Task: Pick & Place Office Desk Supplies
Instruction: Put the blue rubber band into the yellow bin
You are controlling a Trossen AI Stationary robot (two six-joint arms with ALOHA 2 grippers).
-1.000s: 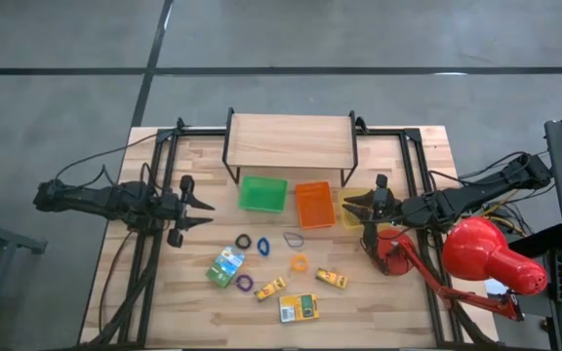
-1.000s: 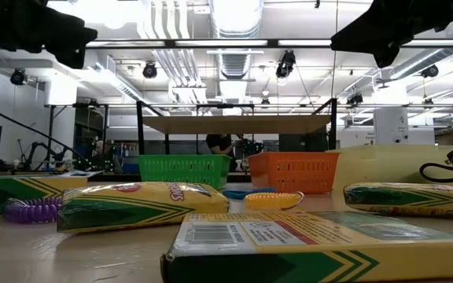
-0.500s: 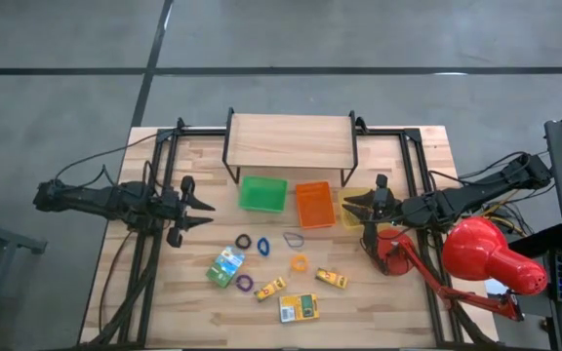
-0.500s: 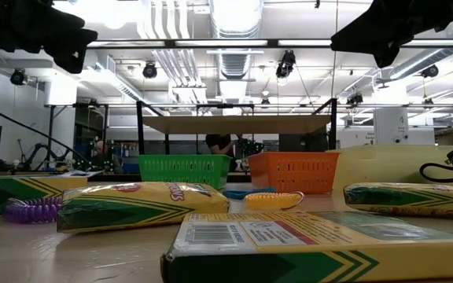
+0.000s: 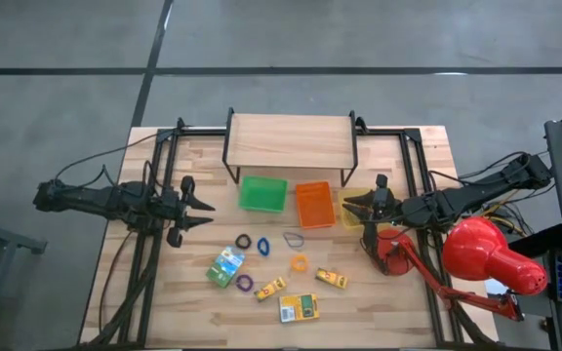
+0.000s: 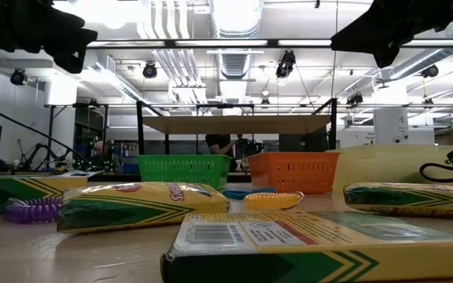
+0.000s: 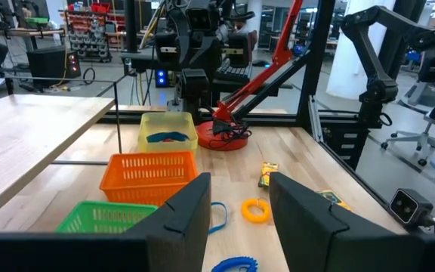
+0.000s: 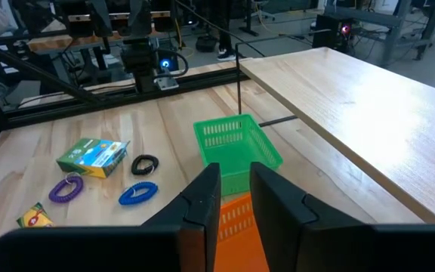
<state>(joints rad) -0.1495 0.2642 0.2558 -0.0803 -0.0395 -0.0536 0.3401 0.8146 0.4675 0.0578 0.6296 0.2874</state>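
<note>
Rubber bands lie loose on the table: black (image 5: 242,241), blue (image 5: 262,246), orange (image 5: 300,261) and purple (image 5: 245,283). Among them lie flat a green and white box (image 5: 225,266), two small yellow boxes (image 5: 270,289) (image 5: 332,279) and a yellow-green box (image 5: 299,308). My left gripper (image 5: 209,214) hovers open at the table's left, level, pointing right. My right gripper (image 5: 346,204) hovers above the yellow tray (image 5: 355,219), its fingers a narrow gap apart with nothing between them. The wrist views show both gaps bare: left (image 7: 240,196), right (image 8: 236,177).
Green (image 5: 263,194), orange (image 5: 314,204) and yellow trays stand in a row before a wooden shelf (image 5: 290,141). A blue band (image 7: 168,137) lies in the yellow tray. A red desk lamp (image 5: 486,253) stands with its base (image 5: 390,249) by my right gripper.
</note>
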